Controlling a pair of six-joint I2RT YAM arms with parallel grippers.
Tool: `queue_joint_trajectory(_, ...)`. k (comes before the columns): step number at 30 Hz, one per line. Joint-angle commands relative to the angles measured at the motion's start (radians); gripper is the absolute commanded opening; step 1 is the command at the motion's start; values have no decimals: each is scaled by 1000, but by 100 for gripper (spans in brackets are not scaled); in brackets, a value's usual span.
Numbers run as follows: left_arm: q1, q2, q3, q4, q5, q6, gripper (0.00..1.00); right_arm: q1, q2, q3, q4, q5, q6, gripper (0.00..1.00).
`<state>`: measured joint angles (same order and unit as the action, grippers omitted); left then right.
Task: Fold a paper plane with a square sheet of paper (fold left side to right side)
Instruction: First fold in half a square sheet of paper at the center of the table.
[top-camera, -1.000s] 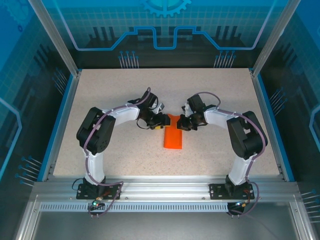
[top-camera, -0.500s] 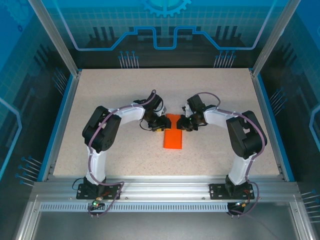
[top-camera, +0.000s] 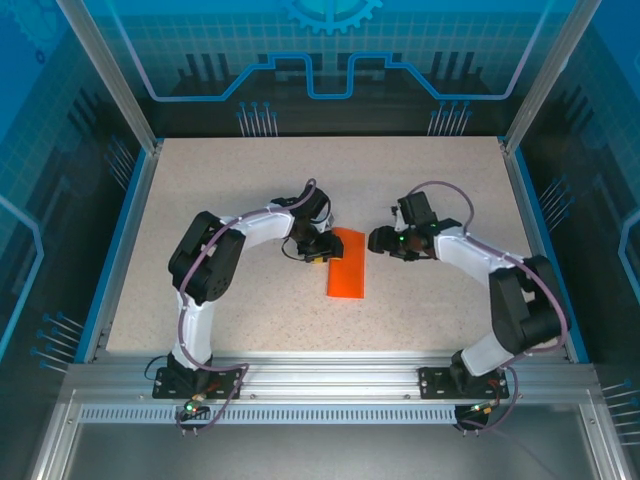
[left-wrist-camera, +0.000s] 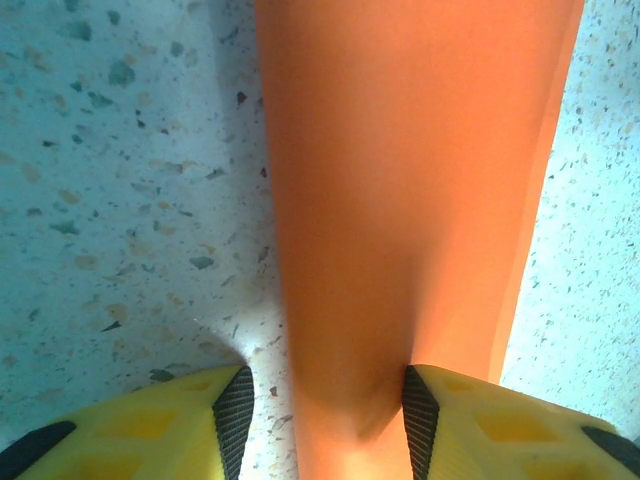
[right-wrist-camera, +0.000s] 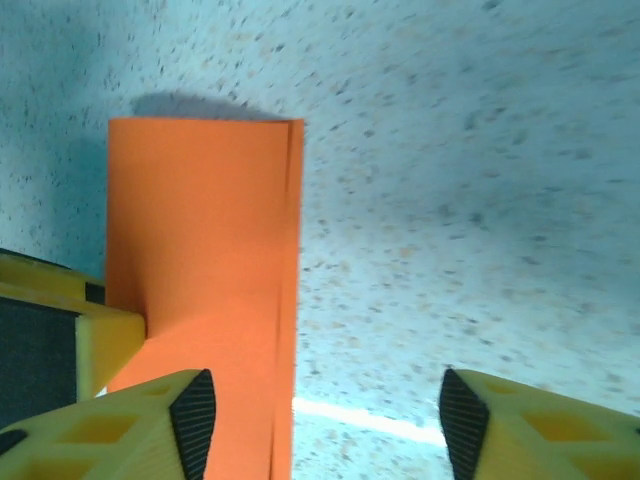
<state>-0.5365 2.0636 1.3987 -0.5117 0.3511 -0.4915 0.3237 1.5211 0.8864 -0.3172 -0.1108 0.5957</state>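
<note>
We are seeing our right gripper (top-camera: 379, 240) pulling back rightward off the folded square sheet of paper (top-camera: 347, 270), jaws spreading wide. Our left gripper (top-camera: 322, 250) is sitting half-spread at the sheet's far left corner, mid-table (top-camera: 250, 180).

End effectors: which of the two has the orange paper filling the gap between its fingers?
The left end effector: the paper spans most of its gap. The right end effector shows mostly bare table in its open gap, paper only beside one finger.
</note>
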Motion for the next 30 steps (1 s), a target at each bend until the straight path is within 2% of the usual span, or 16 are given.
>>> queue_joint_trajectory(1, -30, 61, 21, -49, -18, 9, 48, -31, -82, -68, 11, 77, 32, 69)
queue_joint_trajectory(12, -48, 104, 69, -95, -40, 10, 49, -80, -206, -132, 15, 84, 52, 86)
queue_joint_trajectory(30, -69, 151, 112, -131, -63, 4, 53, -106, -254, -158, 6, 78, 45, 88)
